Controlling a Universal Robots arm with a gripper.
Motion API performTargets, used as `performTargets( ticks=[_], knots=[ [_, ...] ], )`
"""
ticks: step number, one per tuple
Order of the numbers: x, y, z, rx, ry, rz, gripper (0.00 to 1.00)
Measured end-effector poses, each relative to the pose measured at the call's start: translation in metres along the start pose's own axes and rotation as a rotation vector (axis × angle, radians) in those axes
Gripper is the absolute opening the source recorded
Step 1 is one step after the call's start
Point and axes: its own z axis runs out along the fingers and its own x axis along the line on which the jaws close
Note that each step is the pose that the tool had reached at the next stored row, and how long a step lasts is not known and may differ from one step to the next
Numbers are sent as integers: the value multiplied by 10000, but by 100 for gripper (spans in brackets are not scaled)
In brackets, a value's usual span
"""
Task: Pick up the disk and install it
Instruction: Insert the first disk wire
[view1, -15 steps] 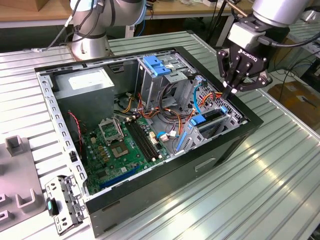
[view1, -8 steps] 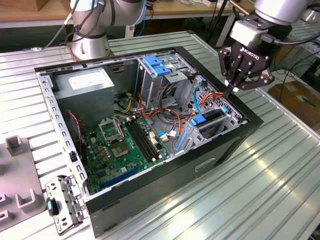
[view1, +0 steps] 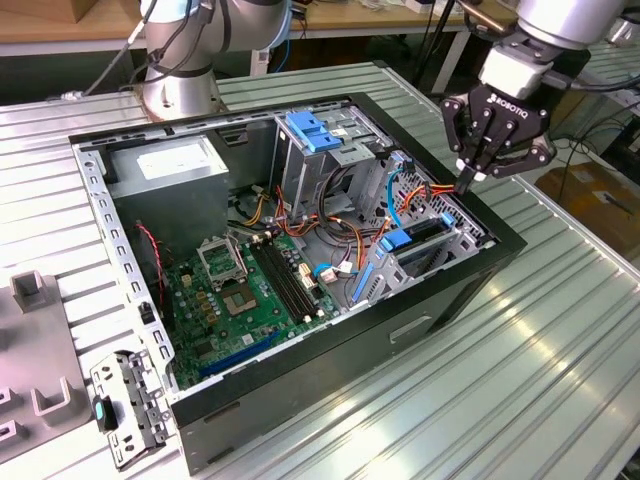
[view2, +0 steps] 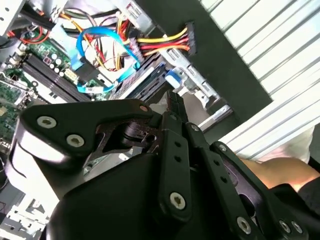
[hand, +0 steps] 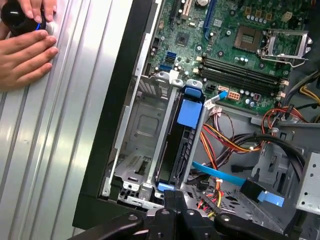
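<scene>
Black gripper (view1: 467, 185), pinched closed on nothing, hovers by one end of the disk (hand: 181, 145). It sits on edge inside the metal cage (hand: 142, 120).

Ribbed metal table (view1: 560, 340) bears open computer case (view1: 330, 372), arm base (view1: 180, 95), perhaps grey fixtures (view1: 28, 292).
</scene>
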Motion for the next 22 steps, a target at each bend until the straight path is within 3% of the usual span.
performTargets(
  ticks=[1, 7, 10, 12, 13, 14, 16, 19, 21, 22],
  knots=[
    [3, -88, 0, 0, 3, -23, 11],
    [-55, -261, 35, 5, 7, -181, 11],
    [-63, -279, 58, 15, 11, -493, 11],
    [-62, -291, 70, 29, 18, -901, 11],
    [-61, -293, 74, 34, 19, -1028, 18],
    [-61, -297, 77, 37, 19, -1127, 18],
    [-57, -313, 84, 52, 25, -1539, 25],
    [-56, -319, 99, 82, 34, -2337, 27],
    [-54, -325, 105, 92, 37, -2612, 27],
    [-53, -332, 111, 101, 40, -2811, 33]
  ],
)
